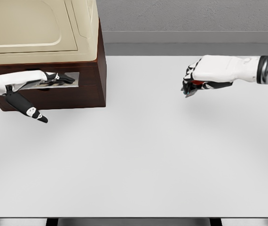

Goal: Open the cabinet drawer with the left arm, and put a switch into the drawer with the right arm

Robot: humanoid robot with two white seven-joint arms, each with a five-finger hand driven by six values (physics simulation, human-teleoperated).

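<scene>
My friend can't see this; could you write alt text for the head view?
A robot's left hand grips a dark wooden cabinet's drawer handle, while its right hand holds a small red switch above a white table.

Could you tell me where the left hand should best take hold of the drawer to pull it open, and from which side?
Grip the drawer at its metallic handle, the bar running across the dark front panel. Come from the front, the side facing the robot, with fingers hooked along the bar. The left hand is already there. The cabinet blocks any other approach.
</scene>
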